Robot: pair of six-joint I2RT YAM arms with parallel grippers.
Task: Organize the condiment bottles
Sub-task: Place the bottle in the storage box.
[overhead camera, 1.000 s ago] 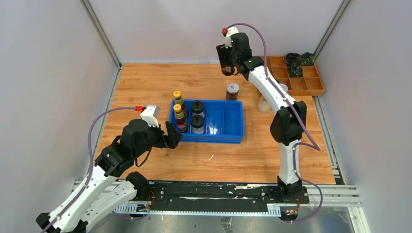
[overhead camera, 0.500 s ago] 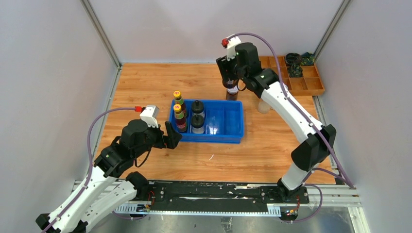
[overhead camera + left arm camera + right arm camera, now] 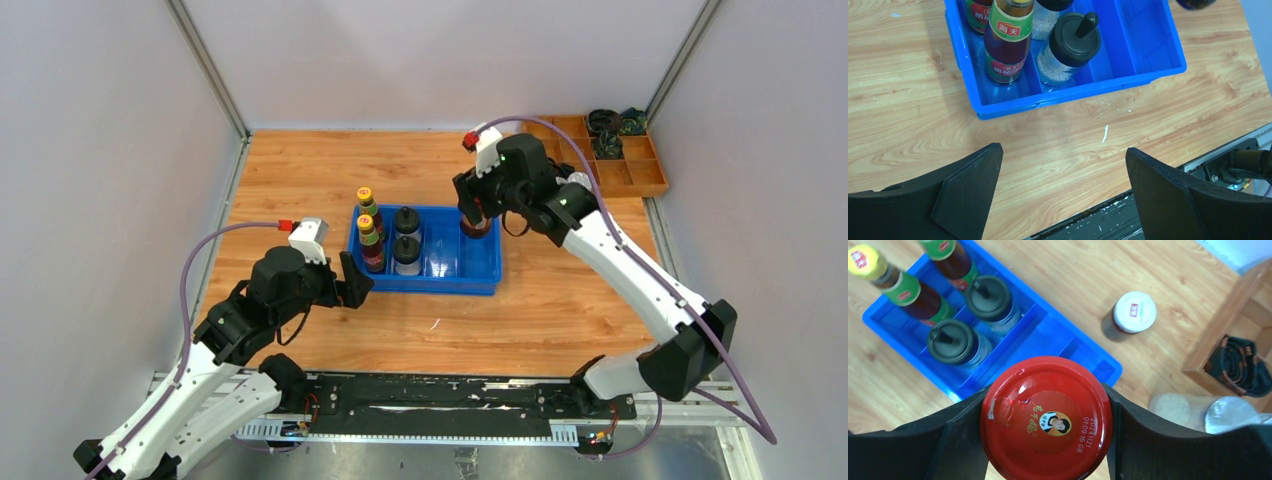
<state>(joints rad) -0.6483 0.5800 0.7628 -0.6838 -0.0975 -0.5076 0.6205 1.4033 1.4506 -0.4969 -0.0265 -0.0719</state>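
Observation:
My right gripper [image 3: 474, 218] is shut on the red-lidded jar [image 3: 1046, 417], its fingers [image 3: 965, 440] clamped on both sides of the lid, and holds it over the right end of the blue bin [image 3: 470, 262]. Two yellow-capped sauce bottles [image 3: 366, 226] and two black-lidded shakers [image 3: 406, 248] stand in the bin's left half. A white-lidded dark jar [image 3: 1133, 314] stands on the table behind the bin. A silver-lidded jar [image 3: 1230, 415] stands to its right. My left gripper [image 3: 355, 281] is open and empty by the bin's front left corner.
The wooden tray [image 3: 625, 175] with black and green coiled items [image 3: 1243, 365] sits at the back right corner. Grey walls close the table on three sides. A white fleck [image 3: 1105, 134] lies on the wood in front of the bin.
My right arm has carried the red-lidded jar from the back of the table forward, to over the bin's right end. The left arm has not moved.

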